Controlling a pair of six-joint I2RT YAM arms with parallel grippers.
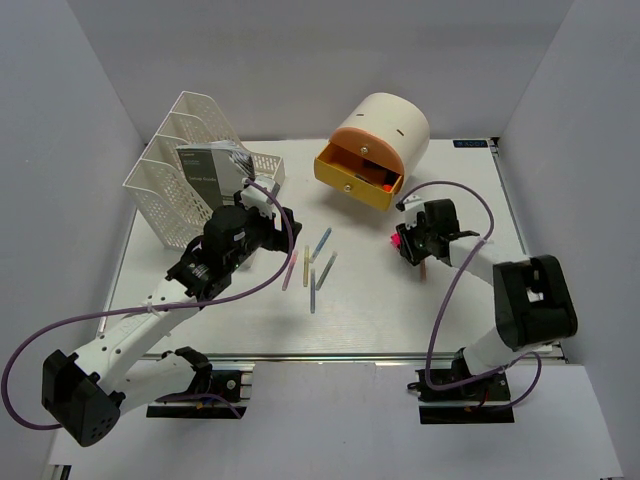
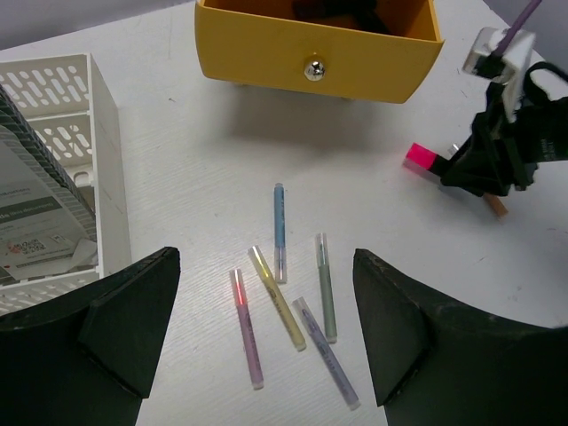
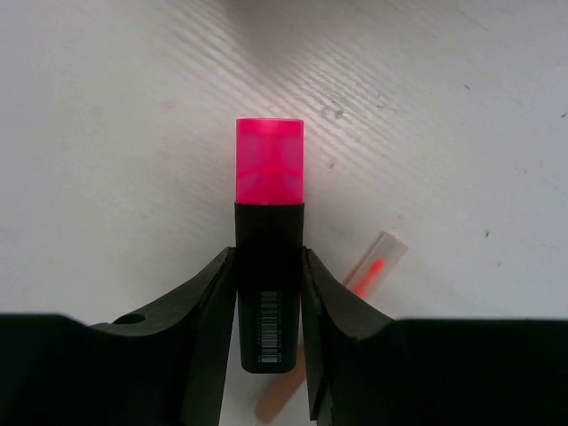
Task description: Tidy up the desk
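- The desk (image 1: 380, 310), a large flat white tabletop, runs from the front rail to the back walls.
- Mid-desk: five slim loose pens (image 2: 278, 297) lie unsorted. The left gripper (image 1: 288, 222) hangs above them, jaws wide, holding nothing.
- Right of these, the right gripper (image 3: 269, 266) is clamped on both sides of a black, pink-capped highlighter (image 3: 269, 173). A thin orange pen (image 3: 373, 266) lies beneath it.
- Far: the yellow drawer (image 1: 355, 180) stands open and the white mesh file rack (image 1: 190, 160) holds papers.
- Judged partway through — the pens and the highlighter are not yet stowed.

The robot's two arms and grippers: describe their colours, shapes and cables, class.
Both arms, left arm and right arm, have white links with black joints. A purple cable loops along each. The left gripper and right gripper have two black, wedge-shaped fingers.
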